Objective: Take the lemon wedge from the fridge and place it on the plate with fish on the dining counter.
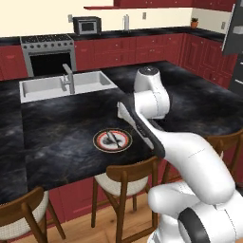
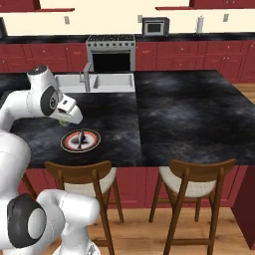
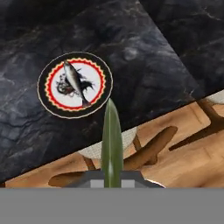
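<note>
One round plate with dark scalloped red-and-yellow rim [image 3: 75, 85] carrying a slim grey fish [image 3: 74, 80], lying below and ahead of the gripper [image 3: 112, 177], glossy black marbled stone counter [image 1: 66, 128] underneath, gripper clenching thin green-yellow lemon wedge [image 3: 111, 140] edge-on.

Even, bright rendered light — soft sheen on the dining counter [image 1: 71, 133] — slightly soft focus.

Claw [image 3: 112, 181] fingertips cut off at bottom edge
</note>
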